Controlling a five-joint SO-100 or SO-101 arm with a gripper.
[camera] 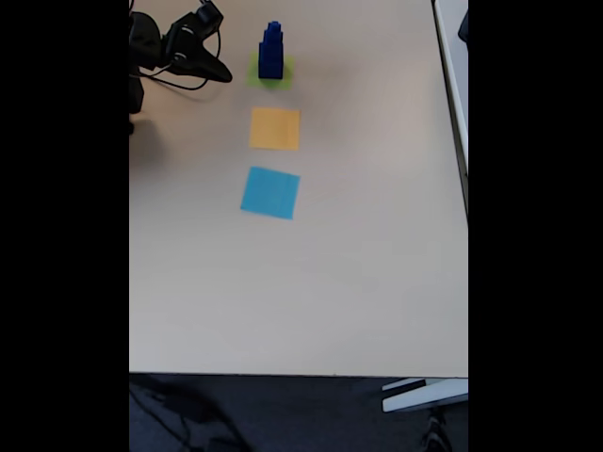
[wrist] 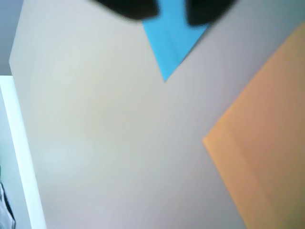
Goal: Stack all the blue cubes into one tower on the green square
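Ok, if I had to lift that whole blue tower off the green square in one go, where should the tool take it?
Probably by the bottom, widest cube of the tower: it narrows upward, so a higher grip would leave the lower cubes behind. Come in from the left of the fixed view, where the tool sits, low above the green square. Cube detail is too small to judge more.
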